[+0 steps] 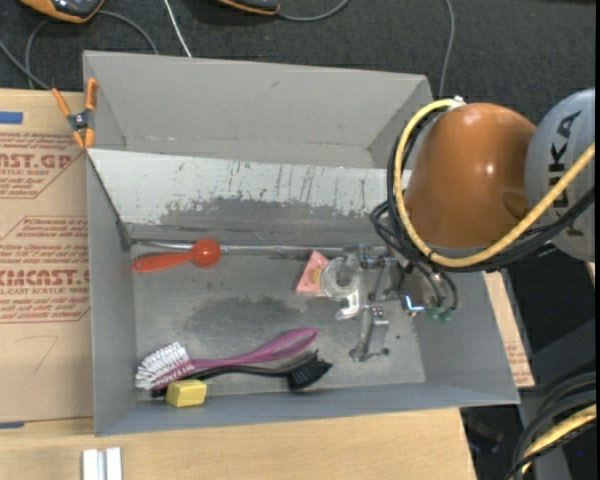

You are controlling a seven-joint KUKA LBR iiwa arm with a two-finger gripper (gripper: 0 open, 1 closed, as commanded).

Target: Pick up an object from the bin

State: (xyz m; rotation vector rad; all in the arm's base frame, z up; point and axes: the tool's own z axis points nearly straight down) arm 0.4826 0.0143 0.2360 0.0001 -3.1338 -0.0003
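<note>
The tool (pixel 362 316) hangs below the arm's orange cover (pixel 470 173) at the right of the bin (pixel 270 98), low over the floor and near the foot of the back wall. We cannot tell from this view whether it stands wide or narrow, and we see nothing held in it.

The nearest thing is a small pink piece (pixel 312 273). It lies just beside the tool on its left, at the foot of the back wall, and we treat it as the likely thing to pick. We judge it light and probably soft or rubbery; its exact shape is too small to tell. Take hold across its narrow width, from above. Check clearance on the wall side first, since the wall may block one side of the grasp. A light piece may slide away if touched off-centre.

Farther left along the same wall lies a red-orange spoon (pixel 175 258), its rounded end on the right. At the front of the bin lies a brush (pixel 250 358) with a purple handle and white bristles at its left end, and beside it a black brush with black bristles at its right. A yellow block (pixel 187 393) sits just beside the white bristles. All four are well apart from the tool.

Count: one pink piece, one spoon, two brushes and one yellow block, at least five loose things.
</note>
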